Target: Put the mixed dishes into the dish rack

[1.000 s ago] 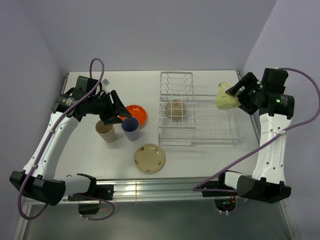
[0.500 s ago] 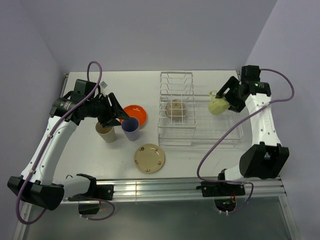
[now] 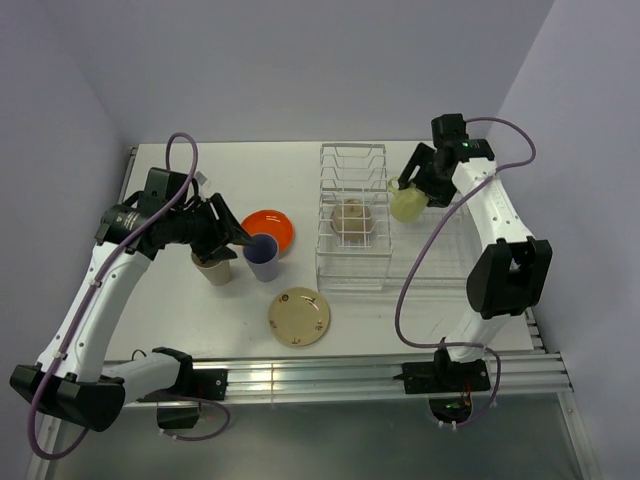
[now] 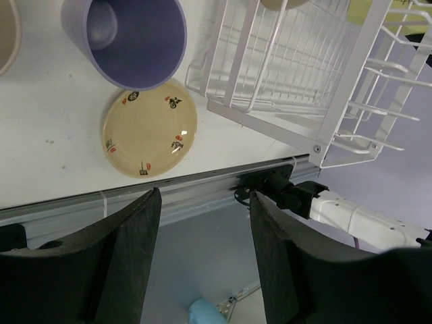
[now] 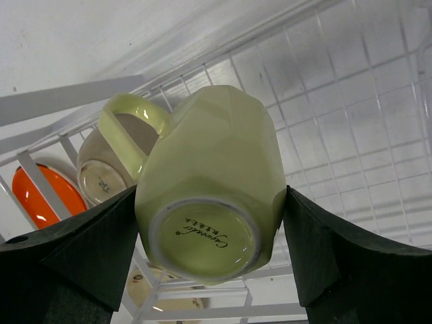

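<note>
My right gripper [image 3: 410,192] is shut on the pale yellow-green cup [image 3: 407,204], holding it tilted above the dish rack [image 3: 440,262], just right of the upright slots. In the right wrist view both fingers press the cup's [image 5: 216,169] sides, base towards the camera. The off-white bowl [image 3: 352,218] sits among the slots. My left gripper [image 3: 232,236] is open and empty above the tan cup [image 3: 212,268] and lavender cup [image 3: 262,257]. The orange plate [image 3: 272,227] and cream-yellow saucer [image 3: 299,316] lie on the table.
The left wrist view shows the lavender cup [image 4: 128,37], the saucer [image 4: 150,128] and the rack's near corner [image 4: 283,108] by the table's front rail. The right wrist view shows the bowl [image 5: 101,172] and orange plate [image 5: 37,196] through the wires.
My right arm has carried the yellow-green cup leftward from above the rack's right part to over the basket by the slots. My left gripper has dropped slightly towards the cups.
</note>
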You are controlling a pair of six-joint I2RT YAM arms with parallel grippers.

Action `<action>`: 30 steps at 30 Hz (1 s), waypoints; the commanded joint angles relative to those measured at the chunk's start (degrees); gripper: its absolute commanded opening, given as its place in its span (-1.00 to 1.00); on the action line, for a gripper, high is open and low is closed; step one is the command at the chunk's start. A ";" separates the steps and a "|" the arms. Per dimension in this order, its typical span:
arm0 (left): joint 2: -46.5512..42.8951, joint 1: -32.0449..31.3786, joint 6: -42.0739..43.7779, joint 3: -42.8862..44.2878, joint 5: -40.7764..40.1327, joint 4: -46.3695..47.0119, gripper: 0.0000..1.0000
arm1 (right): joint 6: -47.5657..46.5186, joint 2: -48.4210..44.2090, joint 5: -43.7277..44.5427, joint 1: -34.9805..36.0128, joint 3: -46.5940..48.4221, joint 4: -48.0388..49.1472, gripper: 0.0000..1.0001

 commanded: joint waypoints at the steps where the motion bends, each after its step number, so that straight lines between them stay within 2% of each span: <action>1: -1.97 0.01 -1.56 -0.50 -1.46 -0.28 0.21 | -0.91 -2.06 2.23 1.34 2.85 2.89 -1.00; 5: -2.85 0.01 -2.09 -1.90 -1.90 -0.02 0.21 | -2.05 -3.56 2.58 2.31 -2.59 4.57 -1.00; 14: -3.29 0.01 -3.32 -4.80 -1.37 1.91 0.22 | -3.90 -4.09 2.41 2.84 -7.09 6.94 -1.00; 30: -1.18 -0.96 -4.99 -8.50 -2.69 3.67 0.27 | -5.49 3.82 6.18 6.35 -0.59 5.90 -1.00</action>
